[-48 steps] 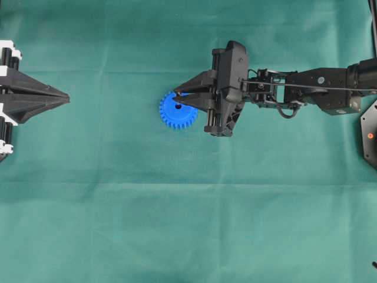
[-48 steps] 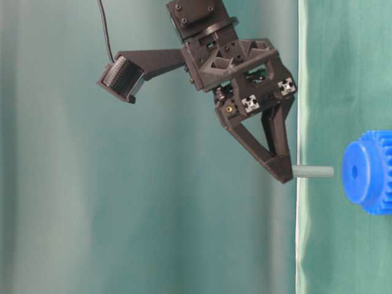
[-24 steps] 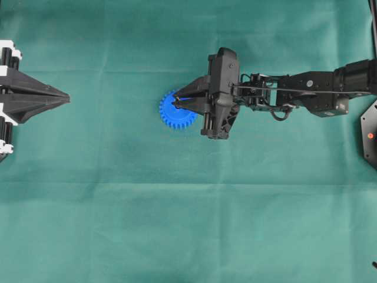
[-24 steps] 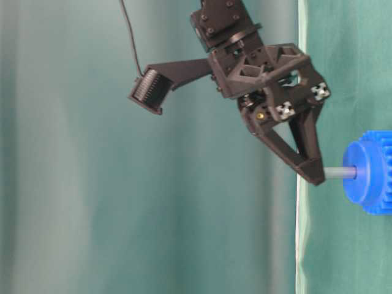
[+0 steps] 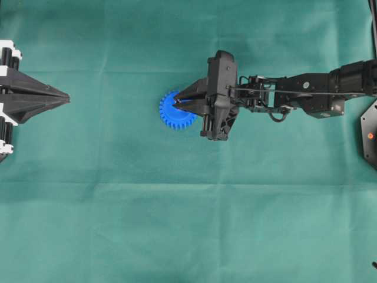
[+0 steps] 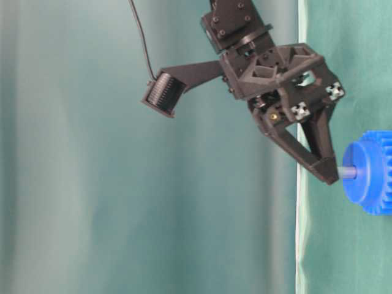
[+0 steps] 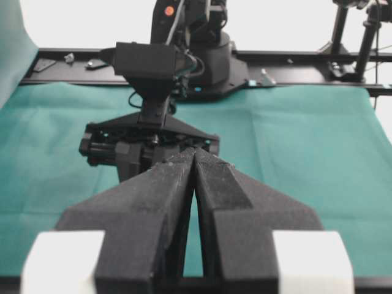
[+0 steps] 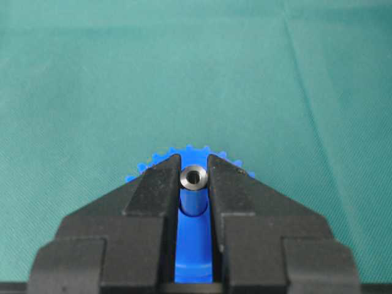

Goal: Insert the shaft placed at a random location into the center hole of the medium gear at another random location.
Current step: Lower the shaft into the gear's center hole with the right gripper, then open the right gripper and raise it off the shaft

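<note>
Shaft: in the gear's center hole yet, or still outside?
Partly in. The shaft, pinched by the right gripper, enters the medium gear with a short stub exposed.

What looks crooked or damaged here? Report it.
Nothing stands out. The pin sits square in the blue gear's center hole, gripped by the right gripper. The gear lies flat on the green cloth.

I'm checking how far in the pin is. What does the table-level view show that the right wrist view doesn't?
Only the table-level view shows the shaft from the side, its tip entered in the medium gear, a short length exposed.

Only the right wrist view shows the shaft's hollow top end between the fingertips.

Both show the right end effector shut on the shaft over the gear and the green cloth.
</note>
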